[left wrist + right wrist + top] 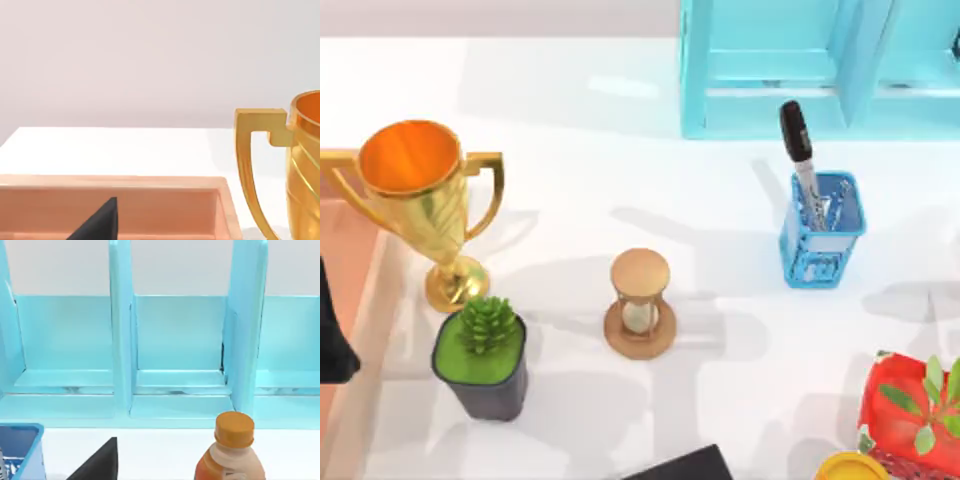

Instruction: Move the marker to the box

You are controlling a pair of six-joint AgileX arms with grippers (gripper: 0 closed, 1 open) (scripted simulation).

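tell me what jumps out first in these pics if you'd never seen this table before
The shiny gold trophy at the table's left stands out first, beside the salmon-pink box at the left edge. Next is the turquoise shelf unit along the back right, with the black-capped marker sticking up from the blue mesh pen cup in front of it.

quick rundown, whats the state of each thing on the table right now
marker: standing tilted in the pen cup, black cap up, not gripped
pen cup: upright, holding the marker
box: open, at the table's left edge, no marker inside
trophy: upright beside the box
hourglass: upright, mid-table
potted succulent: upright, in front of the trophy
bottle: upright, orange cap on
blue shelf: standing at the back
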